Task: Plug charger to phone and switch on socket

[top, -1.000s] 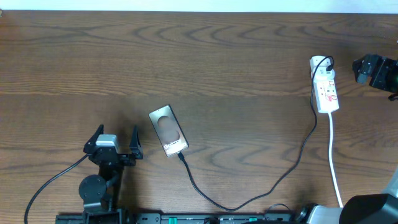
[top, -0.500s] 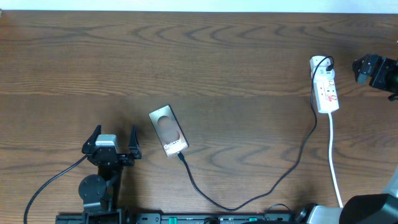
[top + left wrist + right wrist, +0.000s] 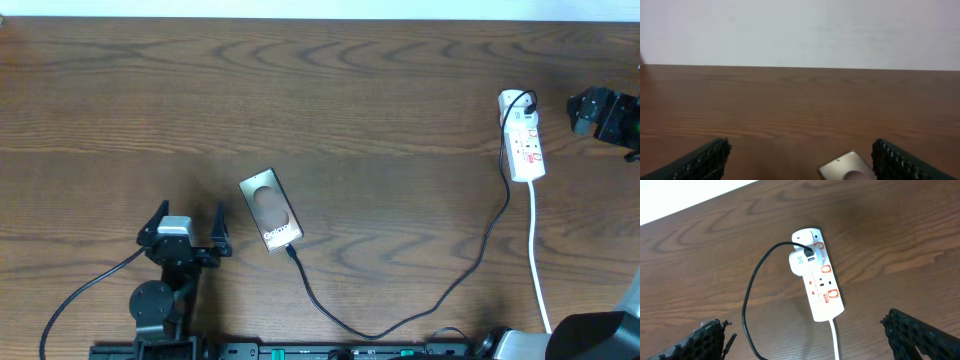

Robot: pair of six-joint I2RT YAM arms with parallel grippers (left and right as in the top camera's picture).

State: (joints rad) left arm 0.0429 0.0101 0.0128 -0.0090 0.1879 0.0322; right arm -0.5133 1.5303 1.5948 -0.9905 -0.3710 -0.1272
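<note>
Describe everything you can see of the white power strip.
The power strip is a small, elongated white plastic bar lying flat on the wooden table. Red-ringed switch marks run along one long edge. A white adapter sits plugged in near its far end, and the black charger cable leaves it in a sideways loop. A white cord exits the near end. Nothing else touches it. Whether any switch is on cannot be told.
</note>
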